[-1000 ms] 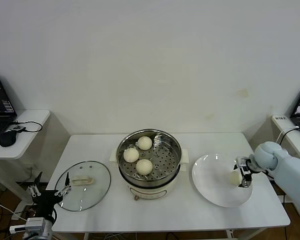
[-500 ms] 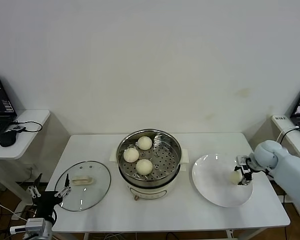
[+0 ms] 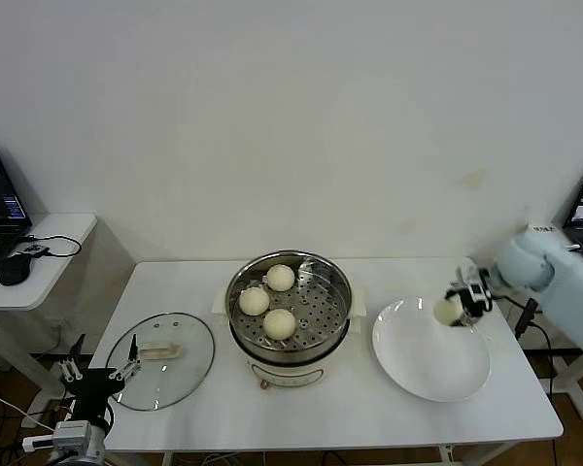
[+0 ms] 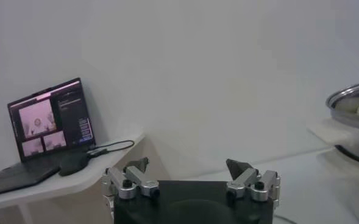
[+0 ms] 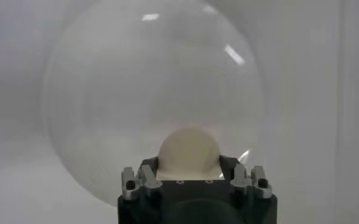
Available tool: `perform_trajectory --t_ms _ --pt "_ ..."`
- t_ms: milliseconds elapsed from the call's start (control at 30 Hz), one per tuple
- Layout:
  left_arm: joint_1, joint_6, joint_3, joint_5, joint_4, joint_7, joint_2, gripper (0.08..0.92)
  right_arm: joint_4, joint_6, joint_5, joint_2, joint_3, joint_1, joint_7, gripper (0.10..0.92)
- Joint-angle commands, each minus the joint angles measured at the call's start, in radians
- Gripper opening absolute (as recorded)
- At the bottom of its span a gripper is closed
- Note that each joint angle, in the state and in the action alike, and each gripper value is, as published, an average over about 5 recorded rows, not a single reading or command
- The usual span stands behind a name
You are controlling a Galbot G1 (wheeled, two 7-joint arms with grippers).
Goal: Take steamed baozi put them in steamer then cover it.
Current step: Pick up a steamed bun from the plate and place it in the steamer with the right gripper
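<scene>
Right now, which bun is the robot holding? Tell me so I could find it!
Find the white table and go to the plate on its right side, beside the steamer. Just above the plate's far right edge, the right gripper is shut on one bun. It is the only bun in the air; the other three sit inside the steamer.

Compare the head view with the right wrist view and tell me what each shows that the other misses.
Only the head view shows the steamer with three buns inside, the glass lid lying on the table, the parked left gripper with its jaws open, and the laptops at the sides. Only the right wrist view shows closely how the fingers flank the held bun. Both show the right gripper shut on that bun above the white plate.
</scene>
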Motion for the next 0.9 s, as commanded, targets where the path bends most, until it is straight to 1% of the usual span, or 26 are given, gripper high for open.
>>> perform_trajectory --t_ms 33,200,433,667,900 --pt "0.001 0.001 0.001 0.001 -0.006 0.000 0.000 0.823 0.107 -0.102 0.273 0.106 -0.345 0.458 0.034 0.644" --pt "0.004 0.000 -0.007 -0.001 -0.012 0.000 0.000 0.823 0.102 -0.183 0.397 0.262 -0.441 0.562 0.095 0.645" --pt "0.006 -0.002 -0.018 -0.002 -0.014 -0.001 0.000 0.823 0.067 -0.289 0.510 0.414 -0.497 0.535 0.186 0.653" --pt "0.003 -0.002 -0.027 -0.005 -0.009 0.000 0.007 0.823 -0.009 -0.367 0.536 0.514 -0.512 0.435 0.254 0.653" --pt "-0.001 -0.003 -0.031 -0.012 -0.002 0.001 0.011 0.823 -0.077 -0.396 0.492 0.565 -0.497 0.349 0.282 0.653"
